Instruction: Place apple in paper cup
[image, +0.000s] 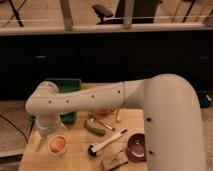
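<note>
A pale paper cup (57, 145) stands near the front left of the wooden table (80, 150). A reddish-orange round thing, which looks like the apple (58, 144), lies inside it. My white arm reaches from the right across to the left and bends down at its elbow (44, 102). My gripper (37, 141) hangs just left of the cup, low over the table's left edge.
A green tray (67, 87) sits at the back left, partly behind the arm. A green object (95, 130), a black-headed brush (106, 142), a purple bowl (136, 148), a brown packet (115, 160) and a yellow stick (118, 116) lie to the right of the cup.
</note>
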